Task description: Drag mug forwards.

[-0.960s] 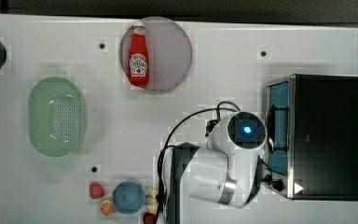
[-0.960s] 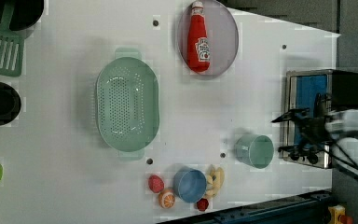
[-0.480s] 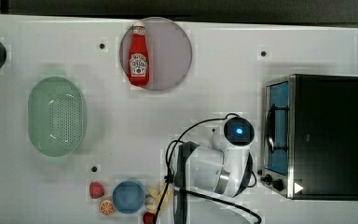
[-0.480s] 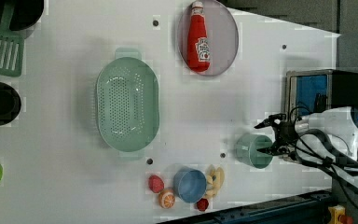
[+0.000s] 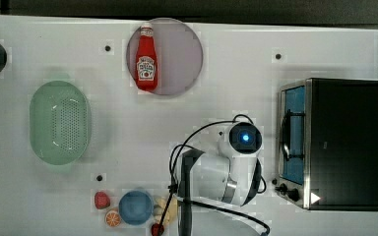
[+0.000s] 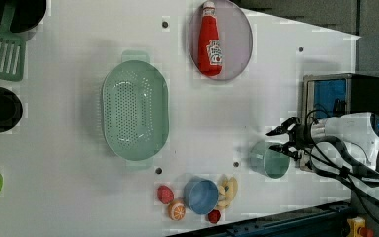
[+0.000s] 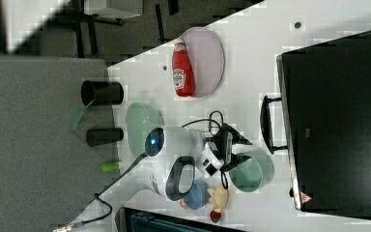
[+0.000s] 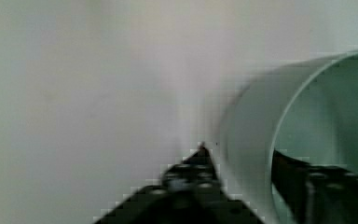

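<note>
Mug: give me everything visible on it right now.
The mug is small, round and plain teal-green, smooth and glossy, open end up on the white table, inside looking empty. It stands beside the toaster oven. The gripper straddles its wall, one finger inside and one outside. No handle shows.

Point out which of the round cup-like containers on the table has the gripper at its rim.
The teal-green mug, beside the toaster oven. The gripper straddles its wall; the blue cup sits untouched among toy food.
</note>
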You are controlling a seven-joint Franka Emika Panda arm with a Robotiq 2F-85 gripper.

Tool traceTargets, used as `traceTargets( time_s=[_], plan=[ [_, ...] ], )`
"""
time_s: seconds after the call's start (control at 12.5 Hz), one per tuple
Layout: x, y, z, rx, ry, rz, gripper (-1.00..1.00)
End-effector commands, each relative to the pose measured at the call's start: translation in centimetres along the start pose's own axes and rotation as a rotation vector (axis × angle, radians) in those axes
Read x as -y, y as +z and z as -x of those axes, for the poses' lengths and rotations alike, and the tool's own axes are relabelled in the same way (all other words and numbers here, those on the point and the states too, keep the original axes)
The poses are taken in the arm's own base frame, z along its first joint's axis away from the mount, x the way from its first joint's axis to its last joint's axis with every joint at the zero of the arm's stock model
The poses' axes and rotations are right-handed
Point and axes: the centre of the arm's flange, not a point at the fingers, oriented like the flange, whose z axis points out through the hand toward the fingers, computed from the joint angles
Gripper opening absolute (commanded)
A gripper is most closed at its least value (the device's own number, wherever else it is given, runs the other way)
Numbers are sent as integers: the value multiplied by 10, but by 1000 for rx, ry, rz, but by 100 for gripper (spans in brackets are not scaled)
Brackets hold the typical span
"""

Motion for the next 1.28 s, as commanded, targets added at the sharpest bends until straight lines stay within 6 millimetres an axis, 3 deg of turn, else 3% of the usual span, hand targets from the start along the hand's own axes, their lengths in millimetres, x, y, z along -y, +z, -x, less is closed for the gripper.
traceTargets(
  time_s=[0.08,0.4,1.28],
  plan=[
    [11,-16,1,-5,19,-47,-65],
    [38,-22,6,-15,5,-76,-65],
    [164,-53,19,-49,-33,-114,-65]
  ],
)
